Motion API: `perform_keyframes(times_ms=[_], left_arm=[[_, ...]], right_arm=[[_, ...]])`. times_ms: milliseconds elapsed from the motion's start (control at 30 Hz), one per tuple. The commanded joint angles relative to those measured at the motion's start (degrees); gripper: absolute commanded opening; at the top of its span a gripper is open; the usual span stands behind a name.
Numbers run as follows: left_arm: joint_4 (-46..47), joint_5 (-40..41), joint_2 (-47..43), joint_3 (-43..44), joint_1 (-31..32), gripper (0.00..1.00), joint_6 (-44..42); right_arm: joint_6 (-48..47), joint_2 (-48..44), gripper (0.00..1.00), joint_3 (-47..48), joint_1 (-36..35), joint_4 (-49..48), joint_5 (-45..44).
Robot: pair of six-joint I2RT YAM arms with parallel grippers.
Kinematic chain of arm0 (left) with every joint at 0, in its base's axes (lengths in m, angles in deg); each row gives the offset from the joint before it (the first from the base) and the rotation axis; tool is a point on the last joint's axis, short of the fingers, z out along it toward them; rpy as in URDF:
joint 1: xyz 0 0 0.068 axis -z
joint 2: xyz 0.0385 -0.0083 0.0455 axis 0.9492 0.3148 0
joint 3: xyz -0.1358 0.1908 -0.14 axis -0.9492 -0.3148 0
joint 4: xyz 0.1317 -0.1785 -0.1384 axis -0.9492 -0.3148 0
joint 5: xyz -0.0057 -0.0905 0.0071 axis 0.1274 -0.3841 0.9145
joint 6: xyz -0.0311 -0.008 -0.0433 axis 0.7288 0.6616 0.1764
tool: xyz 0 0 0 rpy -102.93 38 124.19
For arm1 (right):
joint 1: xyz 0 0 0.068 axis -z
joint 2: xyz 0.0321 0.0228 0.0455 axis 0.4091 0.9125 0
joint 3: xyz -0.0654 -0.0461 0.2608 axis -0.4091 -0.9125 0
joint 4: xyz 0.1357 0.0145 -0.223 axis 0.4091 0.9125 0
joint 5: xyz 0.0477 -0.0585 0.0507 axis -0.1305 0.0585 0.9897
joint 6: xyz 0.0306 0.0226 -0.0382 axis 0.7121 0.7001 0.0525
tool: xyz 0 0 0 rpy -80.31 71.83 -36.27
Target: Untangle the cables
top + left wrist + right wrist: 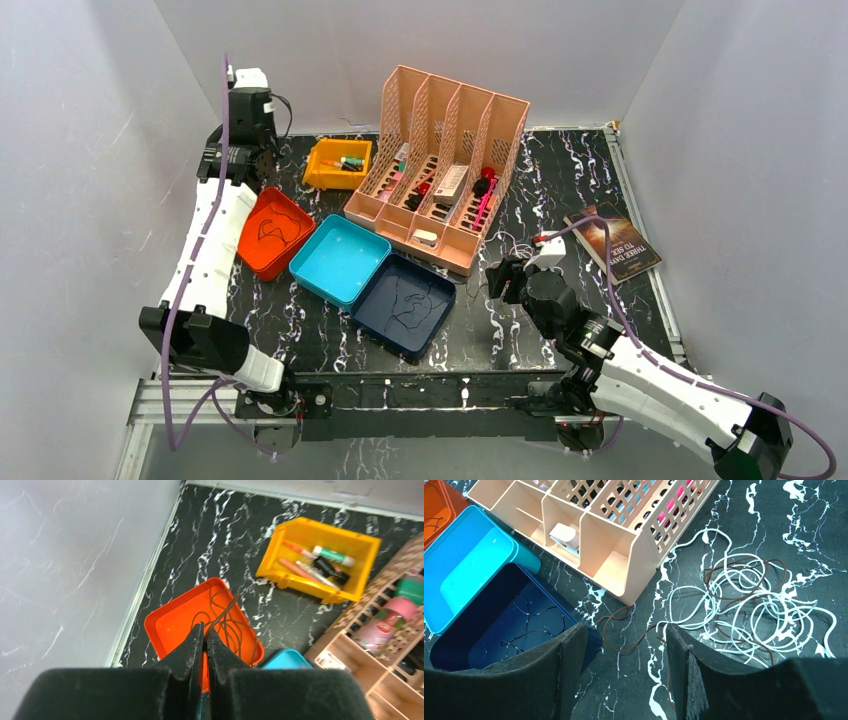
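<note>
My left gripper point(205, 628) is shut on a dark brown cable point(227, 611). It holds the cable above the orange tray point(167, 625), where more dark cables lie coiled. In the top view this gripper point(260, 168) is at the far left, by the orange tray point(250, 245). My right gripper point(626, 630) is open and empty, low over the table. A loose brown cable point(629, 648) lies on the table beyond its fingers. A tangle of white and brown cables point(744, 597) lies just to its right, and shows in the top view point(515, 241). The dark blue tray point(454, 652) holds thin black wires.
A teal tray point(340, 258) sits between the orange tray and the dark blue tray point(385, 325). A pink slotted organiser point(440, 170) stands at the back centre, with a yellow bin point(325, 175) of pens to its left. A book point(612, 242) lies at the right.
</note>
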Motion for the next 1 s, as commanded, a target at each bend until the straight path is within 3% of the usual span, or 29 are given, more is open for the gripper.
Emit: perform_keyframes(times_ms=[0, 967], left_arm=[[3.37, -0.57, -3.48, -3.7, -2.91, 0.0, 0.85], [10.74, -5.14, 3.05, -22.74, -12.37, 0.0, 7.85]], right_arm=[[-0.75, -1.01, 0.68, 2.99, 0.25, 0.01, -0.07], [1.22, -4.35, 0.67, 2.72, 0.22, 3.39, 0.52]])
